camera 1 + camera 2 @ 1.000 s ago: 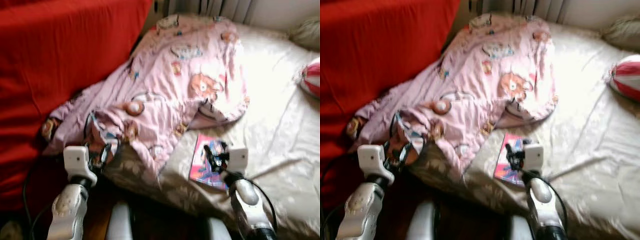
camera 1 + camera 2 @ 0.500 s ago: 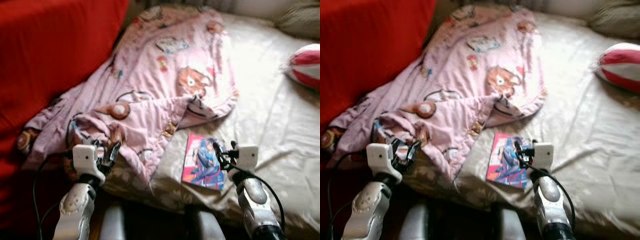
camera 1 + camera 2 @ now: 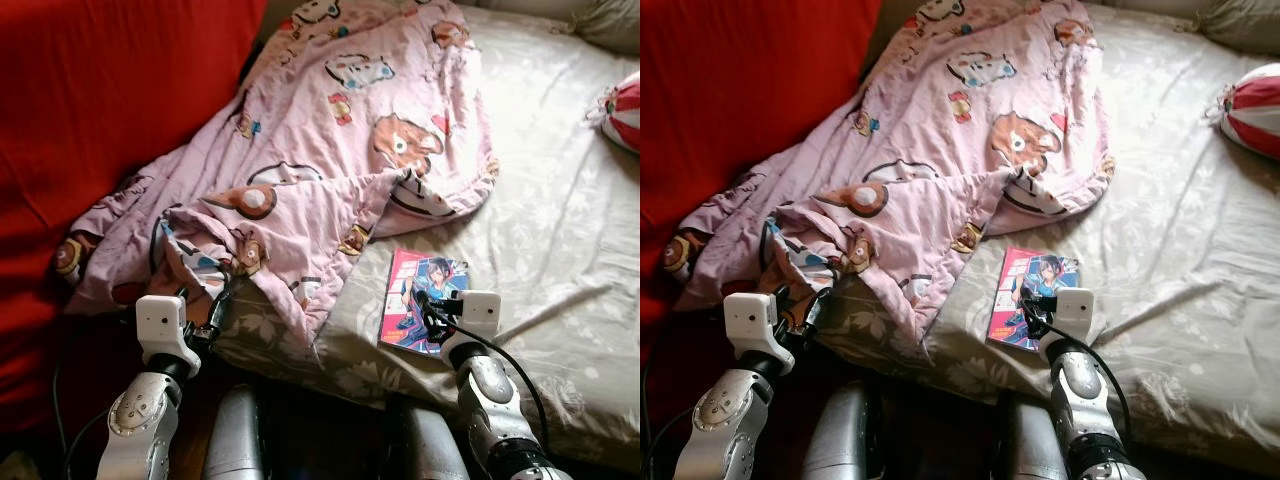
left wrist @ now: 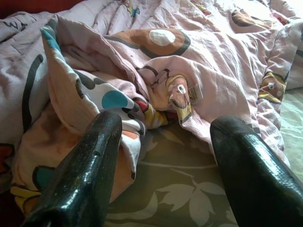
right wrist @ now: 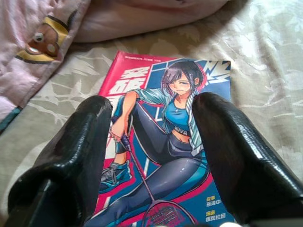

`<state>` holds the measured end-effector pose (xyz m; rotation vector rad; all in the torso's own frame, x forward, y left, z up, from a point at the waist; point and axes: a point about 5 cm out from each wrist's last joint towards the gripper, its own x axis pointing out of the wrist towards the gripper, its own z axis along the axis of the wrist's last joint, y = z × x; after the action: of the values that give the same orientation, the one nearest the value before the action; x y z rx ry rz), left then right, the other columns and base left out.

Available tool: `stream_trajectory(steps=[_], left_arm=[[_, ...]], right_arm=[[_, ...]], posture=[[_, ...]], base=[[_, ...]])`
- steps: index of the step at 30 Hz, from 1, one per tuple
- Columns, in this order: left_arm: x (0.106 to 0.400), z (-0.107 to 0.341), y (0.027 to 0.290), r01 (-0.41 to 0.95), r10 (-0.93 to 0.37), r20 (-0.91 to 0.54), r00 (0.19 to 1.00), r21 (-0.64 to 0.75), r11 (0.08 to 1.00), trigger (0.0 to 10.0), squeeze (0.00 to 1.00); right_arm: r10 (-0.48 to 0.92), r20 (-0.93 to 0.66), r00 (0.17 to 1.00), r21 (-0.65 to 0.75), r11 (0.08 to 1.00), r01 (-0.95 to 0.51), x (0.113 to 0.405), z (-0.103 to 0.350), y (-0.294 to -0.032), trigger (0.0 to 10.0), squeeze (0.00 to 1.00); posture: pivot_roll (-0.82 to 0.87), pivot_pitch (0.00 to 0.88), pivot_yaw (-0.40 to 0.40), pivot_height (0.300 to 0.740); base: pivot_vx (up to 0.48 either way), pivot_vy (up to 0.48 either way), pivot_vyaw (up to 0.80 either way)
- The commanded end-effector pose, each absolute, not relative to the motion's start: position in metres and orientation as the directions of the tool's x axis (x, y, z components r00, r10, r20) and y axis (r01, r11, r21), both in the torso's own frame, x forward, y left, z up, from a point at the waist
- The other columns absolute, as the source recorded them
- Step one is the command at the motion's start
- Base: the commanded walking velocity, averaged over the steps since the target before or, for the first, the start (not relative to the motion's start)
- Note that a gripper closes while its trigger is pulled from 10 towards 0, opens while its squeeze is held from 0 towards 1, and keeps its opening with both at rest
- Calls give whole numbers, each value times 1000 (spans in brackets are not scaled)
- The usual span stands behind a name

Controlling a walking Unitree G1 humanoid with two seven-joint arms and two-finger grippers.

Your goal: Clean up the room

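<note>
A pink comic book point(image 3: 420, 300) with a drawn figure on its cover lies flat on the beige floral bed sheet point(image 3: 560, 220), just past the bed's front edge. My right gripper point(image 3: 432, 312) hovers open over the book's near end; its black fingers point(image 5: 71, 161) frame the cover point(image 5: 165, 142) in the right wrist view. A rumpled pink cartoon-print blanket point(image 3: 320, 150) spreads across the bed's left half. My left gripper point(image 3: 205, 315) is open at the blanket's folded front corner point(image 4: 142, 85), with nothing held.
A red cover point(image 3: 100, 110) drapes over the left side beside the bed. A red-and-white striped cushion point(image 3: 622, 110) sits at the right edge. A grey pillow point(image 3: 610, 20) lies at the far right corner. Bare sheet stretches to the right of the book.
The camera has shifted and the picture has sharpened. My right gripper now sits over the book's near end, closer than before. The left gripper stays by the blanket's corner.
</note>
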<state>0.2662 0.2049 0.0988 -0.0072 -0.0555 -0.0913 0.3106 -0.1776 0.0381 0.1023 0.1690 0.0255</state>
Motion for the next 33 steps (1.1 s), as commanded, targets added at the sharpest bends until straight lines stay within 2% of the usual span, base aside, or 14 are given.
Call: stream_trajectory(steps=[1, 23, 26, 33], left_arm=[[263, 98, 205, 95, -95, 45, 994, 4, 995, 10000, 0], [263, 98, 205, 95, -95, 45, 994, 4, 995, 10000, 0], [262, 95, 206, 124, -124, 20, 992, 25, 992, 10000, 0], [262, 94, 203, 127, -127, 19, 992, 22, 992, 10000, 0]], right_arm=[[20, -183, 983, 110, 994, 0, 308, 34, -180, 10000, 0], [20, -183, 983, 110, 994, 0, 308, 34, -180, 10000, 0], [-83, -223, 971, 73, 992, 102, 301, 25, -199, 10000, 0], [-94, -205, 974, 78, 991, 112, 300, 26, -201, 10000, 0]], posture=[[154, 257, -40, 589], [154, 257, -40, 589], [167, 267, -24, 584], [169, 266, -24, 574]], base=[[0, 0, 0], [0, 0, 0], [0, 0, 0], [0, 0, 0]])
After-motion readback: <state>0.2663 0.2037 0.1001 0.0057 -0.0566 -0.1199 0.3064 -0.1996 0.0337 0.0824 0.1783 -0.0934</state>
